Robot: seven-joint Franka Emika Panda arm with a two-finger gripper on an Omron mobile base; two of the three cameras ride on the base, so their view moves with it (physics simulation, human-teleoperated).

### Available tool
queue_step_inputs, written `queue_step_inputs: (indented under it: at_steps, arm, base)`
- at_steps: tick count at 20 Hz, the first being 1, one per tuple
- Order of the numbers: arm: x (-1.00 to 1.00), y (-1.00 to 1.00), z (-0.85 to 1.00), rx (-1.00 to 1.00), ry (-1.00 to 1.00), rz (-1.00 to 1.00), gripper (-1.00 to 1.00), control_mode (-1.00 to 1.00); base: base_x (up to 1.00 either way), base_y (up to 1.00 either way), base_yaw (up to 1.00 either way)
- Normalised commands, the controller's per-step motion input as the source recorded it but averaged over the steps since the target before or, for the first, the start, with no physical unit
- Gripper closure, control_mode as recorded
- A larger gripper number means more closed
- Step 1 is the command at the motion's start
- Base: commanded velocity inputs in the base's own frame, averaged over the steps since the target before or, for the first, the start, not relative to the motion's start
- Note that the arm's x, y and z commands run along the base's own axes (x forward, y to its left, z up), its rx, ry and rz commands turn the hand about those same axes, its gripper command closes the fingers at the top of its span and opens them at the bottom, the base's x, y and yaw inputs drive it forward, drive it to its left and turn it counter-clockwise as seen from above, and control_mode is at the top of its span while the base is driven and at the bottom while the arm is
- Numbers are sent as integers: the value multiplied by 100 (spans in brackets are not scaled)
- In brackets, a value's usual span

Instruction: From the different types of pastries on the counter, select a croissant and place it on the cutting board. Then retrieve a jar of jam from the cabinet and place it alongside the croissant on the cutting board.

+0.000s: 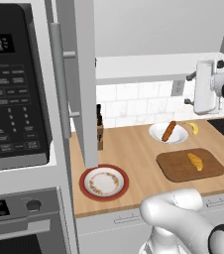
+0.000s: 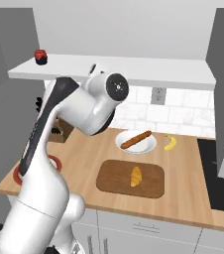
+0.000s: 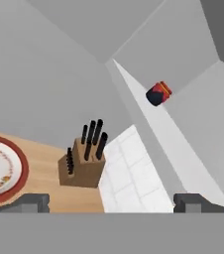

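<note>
Croissant (image 2: 136,176) is sitting mid-board (image 2: 109,184), jam (image 3: 158,94) is waiting on the cabinet shelf (image 2: 148,69), and the jaws (image 3: 111,203) are hanging wide open, holding nothing.

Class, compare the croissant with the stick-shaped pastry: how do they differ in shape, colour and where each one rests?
The croissant is short, curved and golden-yellow; the stick-shaped pastry is longer, straight and orange-brown. The croissant lies on the dark-brown cutting board; the stick-shaped pastry lies across a white plate behind it, nearer the tiled wall. In the right base view the croissant points roughly front to back, while the stick runs diagonally. Both are baked goods.
</note>
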Motion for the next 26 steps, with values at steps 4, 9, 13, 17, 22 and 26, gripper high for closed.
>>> queue_step_inputs:
  at_steps: [4, 9, 13, 17, 22, 26]
  arm:
    - [-17, 9, 31, 3, 0, 2, -100, -100]
    - [-33, 30, 14, 12, 0, 0, -100, -100]
    - [-34, 39, 3, 13, 0, -6, -100, -100]
    - [-17, 54, 0, 8, 1, -14, -100, -100]
    - [10, 46, 4, 1, 1, -8, -100, -100]
    - [34, 30, 15, 2, 11, 0, -100, -100]
  base:
    - [0, 0, 0]
    - [0, 0, 0]
    - [0, 0, 0]
    - [0, 0, 0]
    - [0, 0, 0]
    - [0, 0, 0]
